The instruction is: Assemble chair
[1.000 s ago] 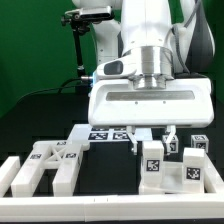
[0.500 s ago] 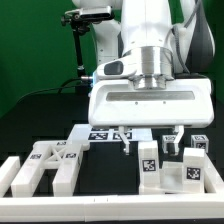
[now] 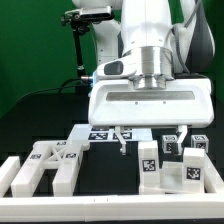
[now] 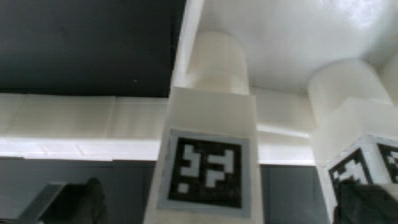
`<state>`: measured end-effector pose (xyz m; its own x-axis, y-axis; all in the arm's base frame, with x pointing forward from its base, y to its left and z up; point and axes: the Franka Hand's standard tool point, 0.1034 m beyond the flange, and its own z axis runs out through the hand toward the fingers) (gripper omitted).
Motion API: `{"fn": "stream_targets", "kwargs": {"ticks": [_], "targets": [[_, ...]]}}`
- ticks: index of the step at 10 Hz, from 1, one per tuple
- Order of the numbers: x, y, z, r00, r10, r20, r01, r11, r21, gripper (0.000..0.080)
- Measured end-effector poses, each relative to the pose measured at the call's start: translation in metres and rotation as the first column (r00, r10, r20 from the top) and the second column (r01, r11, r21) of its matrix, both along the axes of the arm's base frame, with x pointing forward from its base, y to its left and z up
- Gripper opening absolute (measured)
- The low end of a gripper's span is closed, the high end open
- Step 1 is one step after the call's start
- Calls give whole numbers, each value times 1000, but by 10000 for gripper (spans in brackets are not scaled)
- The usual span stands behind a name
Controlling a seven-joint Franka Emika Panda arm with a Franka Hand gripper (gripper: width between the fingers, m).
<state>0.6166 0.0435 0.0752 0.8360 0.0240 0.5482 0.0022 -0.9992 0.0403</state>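
My gripper point(image 3: 152, 141) hangs low over the right side of the table with its jaws wide open, one dark finger point(image 3: 121, 146) on each side of a single upright white post. This post has a tag point(image 3: 150, 162) and stands between the fingers, apart from both. In the wrist view this post point(image 4: 210, 150) fills the middle, and a second tagged post point(image 4: 356, 150) stands beside it. The gripper point(image 4: 228, 212) shows only as dark fingertips point(image 4: 71, 205) at the picture's edge. More tagged blocks point(image 3: 192, 165) stand at the exterior view's right.
A white frame part of the chair with several tags point(image 3: 50, 165) lies at the exterior view's left. The marker board point(image 3: 105, 133) lies behind the gripper. Low white border rails point(image 3: 60, 206) run along the front. A black stand point(image 3: 78, 50) rises at the back left.
The two fingers have spread steadily apart, from close around the upright post to wide open. The arm has stayed in place, but the upright post has shifted slightly left.
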Motion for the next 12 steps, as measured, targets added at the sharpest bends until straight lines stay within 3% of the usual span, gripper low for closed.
{"fn": "stream_targets", "kwargs": {"ticks": [3,5,6,8,9,11,12], "targets": [[6,-10,19,987,-18,-159,27,998,52,649],[9,-8,16,964,-25,-265,49,995,82,649],[7,-4,14,924,-25,-381,70,992,105,649],[15,-6,8,877,-22,-480,87,990,114,649],[10,-8,2,819,-9,-574,96,988,122,649],[16,-7,1,812,-14,-584,105,987,122,649],[16,-7,1,812,-14,-584,106,987,122,541]]}}
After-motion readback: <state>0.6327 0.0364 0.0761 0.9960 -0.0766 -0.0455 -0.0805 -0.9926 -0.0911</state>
